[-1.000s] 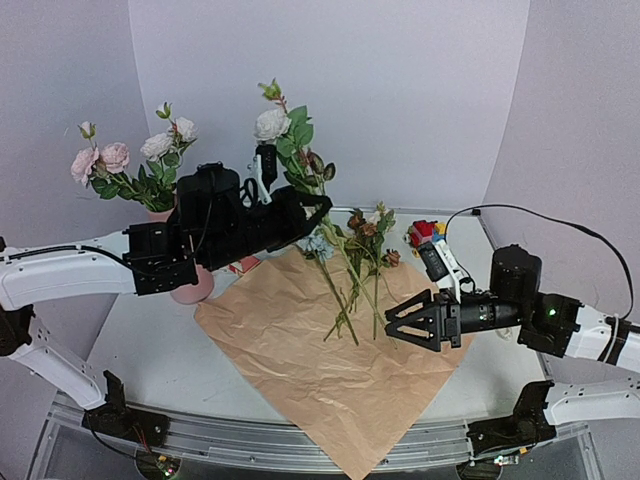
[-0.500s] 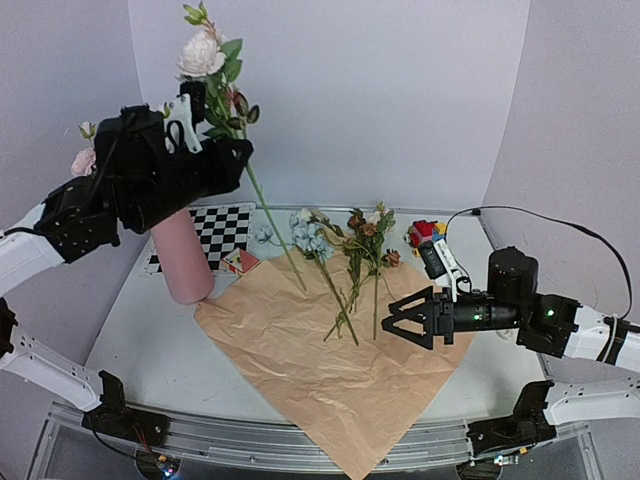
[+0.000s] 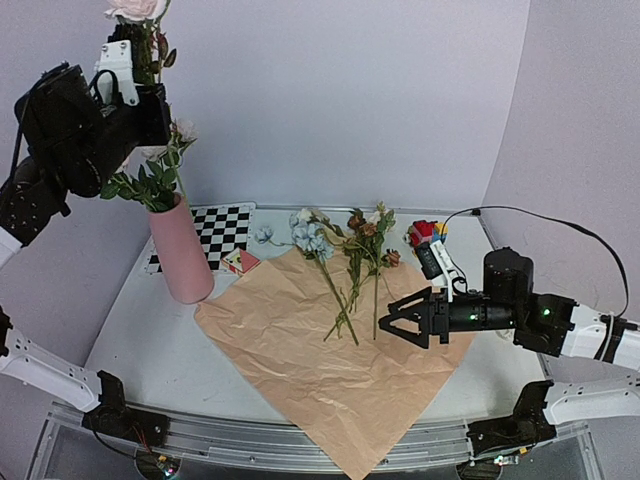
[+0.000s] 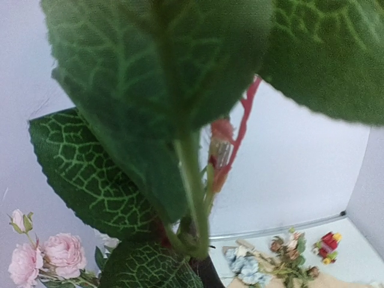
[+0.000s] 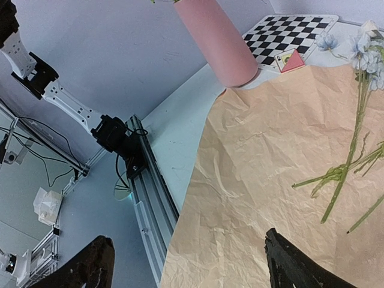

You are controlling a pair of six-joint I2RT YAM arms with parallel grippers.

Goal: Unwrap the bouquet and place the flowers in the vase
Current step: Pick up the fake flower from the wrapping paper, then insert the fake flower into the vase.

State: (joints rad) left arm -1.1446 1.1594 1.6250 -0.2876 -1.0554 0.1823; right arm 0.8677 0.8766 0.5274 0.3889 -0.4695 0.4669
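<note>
on one paper sheet [image 3: 330, 385], loose flowers [image 3: 365, 232], one vase [image 3: 180, 258], left hand [image 3: 135, 62] gripping one stem [image 4: 191, 174], right hand [image 3: 393, 326] wide open

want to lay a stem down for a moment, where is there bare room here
Free: the near half of the paper, between the stem ends and the front edge, and the bare table left of the paper, in front of the vase. Crowded: the paper's far end, where flowers lie, with the right gripper beside them.
</note>
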